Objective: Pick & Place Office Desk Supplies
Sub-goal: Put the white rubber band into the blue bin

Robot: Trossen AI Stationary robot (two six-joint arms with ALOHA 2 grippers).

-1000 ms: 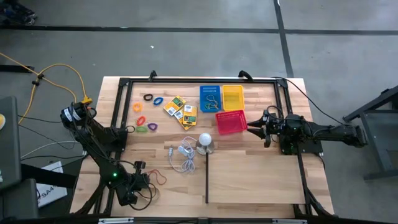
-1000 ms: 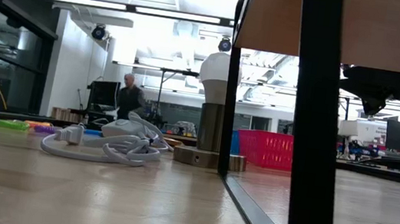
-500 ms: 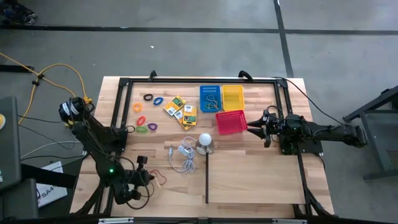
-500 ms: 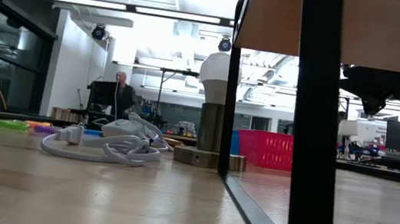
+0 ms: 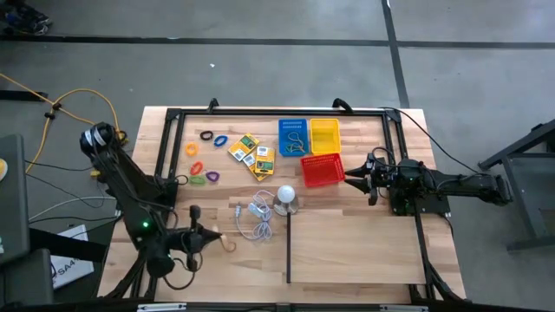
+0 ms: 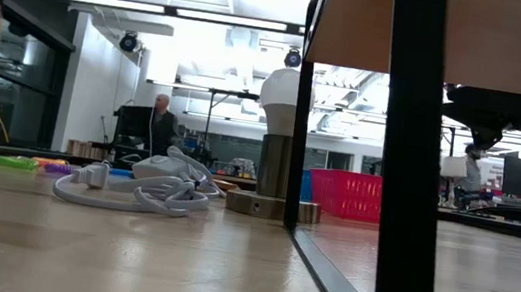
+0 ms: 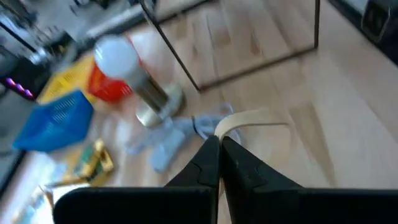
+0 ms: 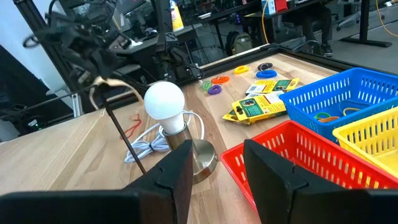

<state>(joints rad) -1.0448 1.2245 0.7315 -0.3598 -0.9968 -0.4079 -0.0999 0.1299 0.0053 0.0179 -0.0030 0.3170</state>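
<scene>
Near the 7 o'clock corner of the desk [image 5: 347, 251], seen from the high view, the left end effector [image 5: 206, 237] is hanging well above the wood with its fingers [image 7: 208, 163] pressed together, pinching a thin tan rubber band [image 7: 245, 119] that is looping out ahead of the tips. A red rubber band [image 5: 225, 245] is lying on the desk just beside that end effector, toward 4 o'clock of it.

At the 3 o'clock side, the right end effector [image 5: 354, 179] is hovering just beside the red basket [image 5: 322, 170] with its jaws standing apart and nothing between them.

Toward 12 o'clock, the blue basket [image 5: 293, 136] and the yellow basket [image 5: 324, 135] are sitting side by side, touching the red basket's far edge; thin bands are showing inside the blue one.

Toward 11 o'clock of centre, the yellow-and-green packets [image 5: 252, 152] are lying in a loose cluster. Toward 10 o'clock, the coloured rings [image 5: 202, 159] are lying scattered in a patch, well apart from the baskets.

At the desk's centre, the white bulb [image 5: 286, 194] is standing upright on its silvery base, with the coiled white cord [image 5: 255, 217] lying just beside it toward 8 o'clock. A dark upright frame [image 5: 288, 247] is running from the bulb toward 6 o'clock.

In the low view, a person [image 6: 159, 121] is showing far back in the room.
</scene>
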